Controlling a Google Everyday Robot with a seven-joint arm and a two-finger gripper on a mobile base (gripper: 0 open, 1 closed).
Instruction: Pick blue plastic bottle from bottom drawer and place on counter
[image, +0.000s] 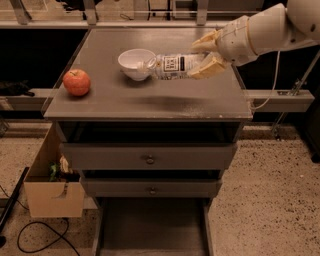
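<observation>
The blue plastic bottle (172, 66) lies sideways in the air just above the counter (150, 100), its white cap end pointing left, next to the white bowl. My gripper (204, 56) comes in from the upper right and is shut on the bottle's right end, one finger above it and one below. The bottom drawer (152, 229) stands pulled open at the foot of the cabinet, and its dark floor shows nothing on it.
A white bowl (135, 63) and a red apple (76, 82) sit on the counter's left half. Two knobbed drawers (149, 159) are shut. A cardboard box (52, 192) and a cable lie on the floor at the left.
</observation>
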